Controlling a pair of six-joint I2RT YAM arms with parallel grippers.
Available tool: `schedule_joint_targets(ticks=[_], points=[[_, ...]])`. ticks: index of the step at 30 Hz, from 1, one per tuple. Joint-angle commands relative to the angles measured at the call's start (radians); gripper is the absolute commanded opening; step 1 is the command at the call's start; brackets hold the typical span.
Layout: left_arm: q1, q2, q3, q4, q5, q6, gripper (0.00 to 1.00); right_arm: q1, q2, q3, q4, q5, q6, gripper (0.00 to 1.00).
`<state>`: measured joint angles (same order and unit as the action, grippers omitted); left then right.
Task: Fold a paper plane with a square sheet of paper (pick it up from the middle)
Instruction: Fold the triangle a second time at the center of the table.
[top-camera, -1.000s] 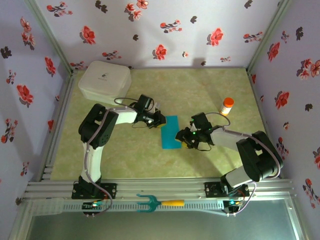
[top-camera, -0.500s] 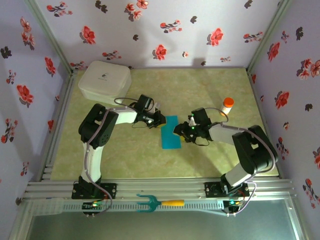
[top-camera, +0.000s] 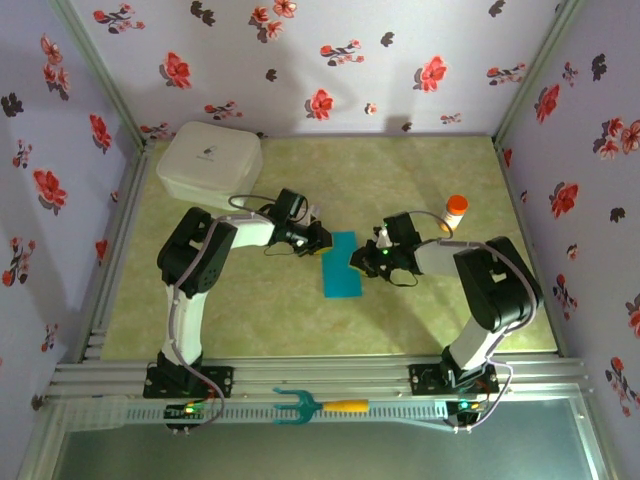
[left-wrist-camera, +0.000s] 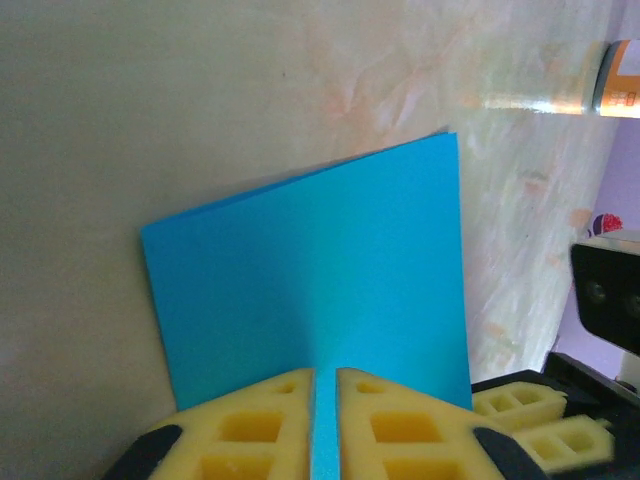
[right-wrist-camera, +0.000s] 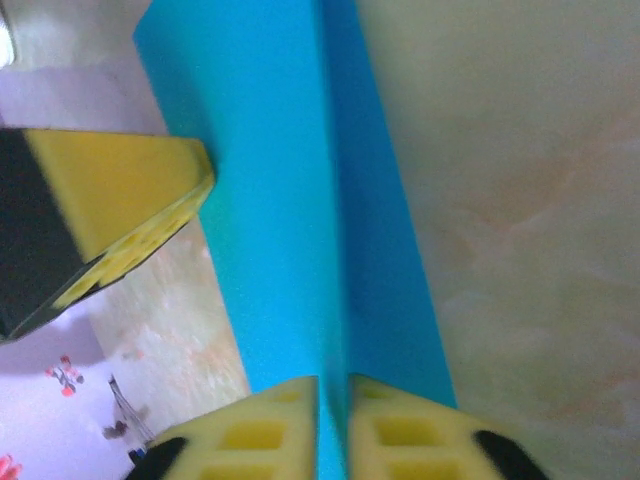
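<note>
One square sheet of paper, folded double. Left gripper and right gripper are each slightly open at its edge.

The top camera looks steeply down from high on the near side of the square sheet of paper, taking in the whole tabletop. Both wrist cameras sit close against that paper, facing it from opposite edges. All three views share it.
</note>
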<state>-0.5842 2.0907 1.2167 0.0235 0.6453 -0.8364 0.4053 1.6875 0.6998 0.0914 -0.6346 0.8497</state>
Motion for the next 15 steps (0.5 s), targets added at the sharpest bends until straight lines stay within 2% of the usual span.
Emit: schedule_joint_targets(ticks=[1,4,8,12,13,15], points=[[-0.001,-0.003,0.010,-0.006,-0.016,0.006,0.20,-0.008,0.022,0.023,0.010,-0.015,-0.010,0.06],[-0.012,-0.055,0.017,0.006,-0.031,0.018,0.30,-0.009,0.015,0.019,0.024,0.018,0.023,0.01],[-0.020,-0.146,-0.014,0.031,-0.090,0.039,0.40,-0.007,0.003,-0.022,0.120,0.062,0.174,0.00],[-0.032,-0.214,-0.056,0.036,-0.136,0.095,0.42,-0.007,-0.021,-0.088,0.267,0.105,0.315,0.00],[-0.036,-0.226,-0.065,0.035,-0.146,0.105,0.42,-0.006,-0.029,-0.097,0.273,0.116,0.324,0.00],[-0.045,-0.246,-0.087,0.045,-0.148,0.131,0.43,-0.009,-0.042,-0.088,0.250,0.112,0.289,0.06]])
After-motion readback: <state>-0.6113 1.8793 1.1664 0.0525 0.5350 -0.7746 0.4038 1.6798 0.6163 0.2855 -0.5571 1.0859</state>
